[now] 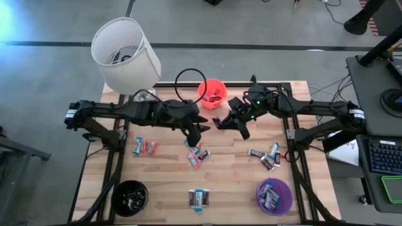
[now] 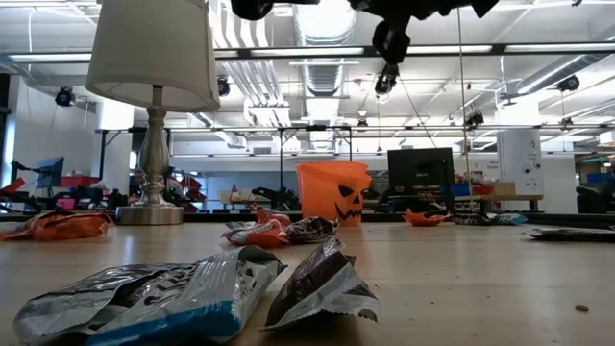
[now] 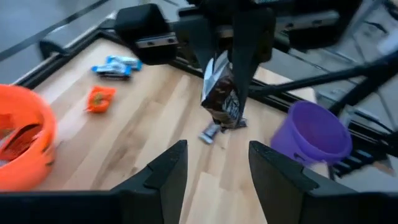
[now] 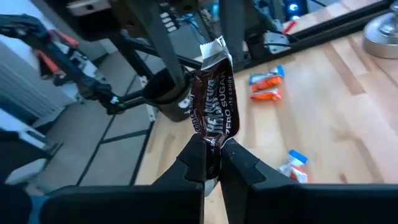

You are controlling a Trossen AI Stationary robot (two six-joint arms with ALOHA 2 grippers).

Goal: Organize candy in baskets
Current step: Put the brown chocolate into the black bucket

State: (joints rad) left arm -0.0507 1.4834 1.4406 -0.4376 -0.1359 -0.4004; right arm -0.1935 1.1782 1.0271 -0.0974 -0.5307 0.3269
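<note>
We find the high view looking straight down on the whole table [image 1: 169, 182], while the low view sits at tabletop height, facing level across the boards to the orange bucket [image 2: 332, 191] and the room behind. Each wrist view looks forward, close over its own fingers. Both share the dark brown candy [image 3: 222, 93], and the left also takes in the purple bucket [image 3: 312, 133].

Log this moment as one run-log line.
right gripper: shut on brown candy, raised mid-table | left gripper: open, empty, facing it | orange basket: close behind
</note>
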